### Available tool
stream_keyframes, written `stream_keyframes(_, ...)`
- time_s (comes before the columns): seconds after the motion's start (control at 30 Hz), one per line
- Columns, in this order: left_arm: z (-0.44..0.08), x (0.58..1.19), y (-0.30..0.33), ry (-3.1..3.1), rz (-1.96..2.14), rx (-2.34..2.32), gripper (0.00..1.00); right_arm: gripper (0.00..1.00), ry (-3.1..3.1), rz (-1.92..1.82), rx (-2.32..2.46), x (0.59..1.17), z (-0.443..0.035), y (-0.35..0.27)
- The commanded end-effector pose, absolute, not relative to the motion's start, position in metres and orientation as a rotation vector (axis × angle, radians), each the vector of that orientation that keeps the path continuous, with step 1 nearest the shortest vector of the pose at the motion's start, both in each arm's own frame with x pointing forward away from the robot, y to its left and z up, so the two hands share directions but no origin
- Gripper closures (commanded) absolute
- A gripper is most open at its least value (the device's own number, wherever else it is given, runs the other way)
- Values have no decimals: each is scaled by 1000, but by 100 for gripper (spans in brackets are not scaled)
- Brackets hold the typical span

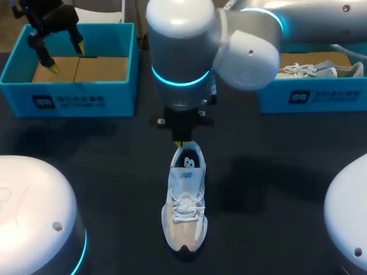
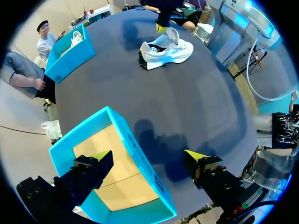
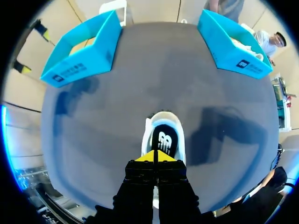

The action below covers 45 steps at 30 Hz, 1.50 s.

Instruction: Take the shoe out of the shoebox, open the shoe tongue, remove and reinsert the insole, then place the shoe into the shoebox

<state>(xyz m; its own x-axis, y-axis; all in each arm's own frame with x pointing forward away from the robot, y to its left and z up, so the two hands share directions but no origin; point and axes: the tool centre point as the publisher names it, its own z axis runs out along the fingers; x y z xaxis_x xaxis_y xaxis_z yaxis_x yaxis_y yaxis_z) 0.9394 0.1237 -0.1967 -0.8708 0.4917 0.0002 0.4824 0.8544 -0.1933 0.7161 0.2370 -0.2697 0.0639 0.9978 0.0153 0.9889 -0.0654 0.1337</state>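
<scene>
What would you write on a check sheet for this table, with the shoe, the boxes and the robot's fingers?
Surface: dark table.
Job's things: white shoe stands on its sole mid-table, laces up, outside both boxes. Blue shoebox sits at the far left, showing only its cardboard floor.
Clutter: second blue box at the far right, with another shoe in it.
Grippers: left gripper is open above the shoebox. Right gripper has its fingers shut together at the white shoe's heel opening; I cannot tell if they pinch anything.
Cables: a white one along the robot's right arm.
Surroundings: people around the table.
</scene>
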Motion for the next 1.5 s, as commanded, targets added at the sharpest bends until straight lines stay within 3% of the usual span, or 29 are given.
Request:
stream_keyframes(0.03,-196,939,124,-2977,287,-783,0,100,1671,17,2140,699,-285,257)
stream_keyframes(1.5,-196,939,124,-2977,287,-783,0,100,1473,-134,2050,714,-366,205)
